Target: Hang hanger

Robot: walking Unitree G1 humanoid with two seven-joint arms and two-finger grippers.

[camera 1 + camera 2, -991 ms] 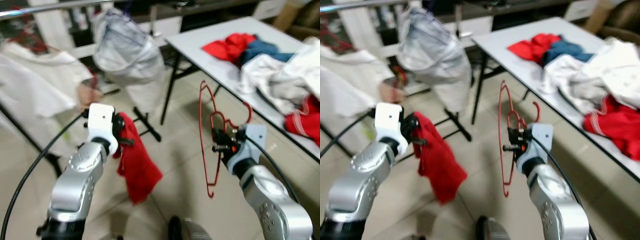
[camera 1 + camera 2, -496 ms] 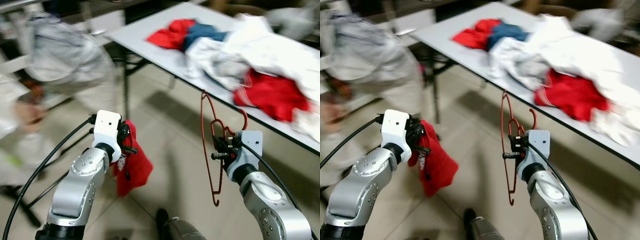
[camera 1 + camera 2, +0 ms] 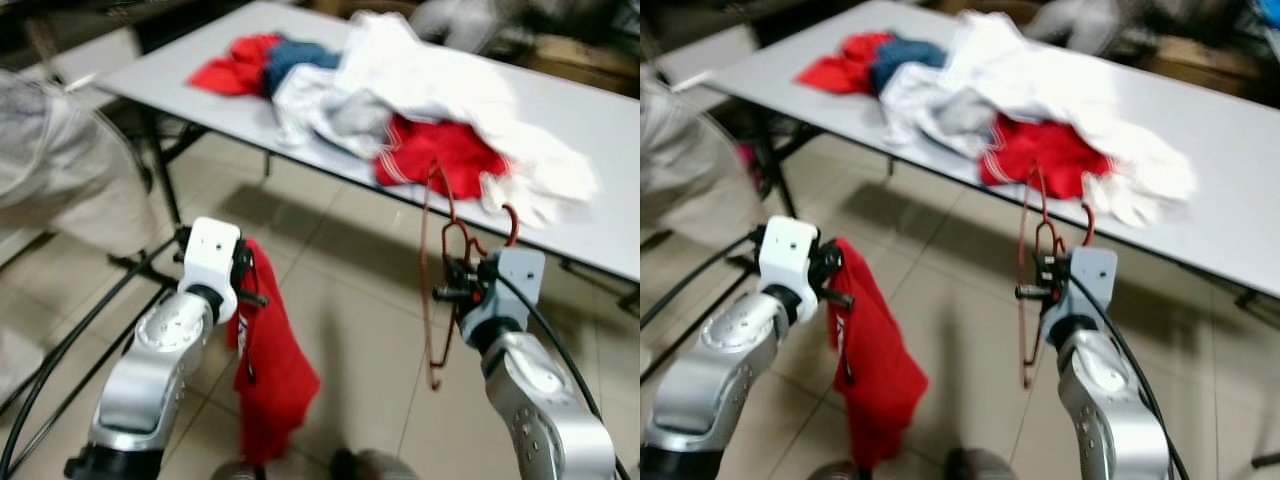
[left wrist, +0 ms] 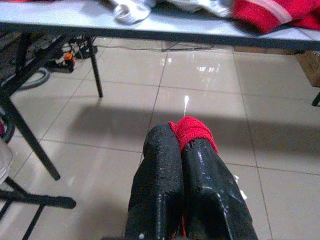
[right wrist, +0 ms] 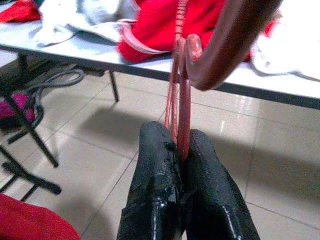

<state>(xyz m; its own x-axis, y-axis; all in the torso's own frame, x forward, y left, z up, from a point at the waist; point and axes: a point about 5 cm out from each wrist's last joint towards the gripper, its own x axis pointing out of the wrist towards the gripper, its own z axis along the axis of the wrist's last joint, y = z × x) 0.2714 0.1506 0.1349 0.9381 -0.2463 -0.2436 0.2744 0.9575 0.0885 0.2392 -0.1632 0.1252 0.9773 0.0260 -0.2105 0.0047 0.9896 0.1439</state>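
Red wire hanger (image 3: 437,290), upright in right hand (image 5: 180,150).

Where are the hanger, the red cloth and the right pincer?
hanger (image 3: 432,215), left eye view, upper wire loop.
red cloth (image 3: 268,375), left eye view, hanging middle.
right pincer (image 5: 181,150), right wrist view, between fingertips.

**Robot body: silver arms, black fingers**

Two rounded silver arms with small screws, each ending in a boxy wrist block, the left white, the right pale blue-grey. Black cables loop off both wrists. Left hand (image 4: 182,150) and right hand (image 5: 181,147): thick, textured matte-black fingers.
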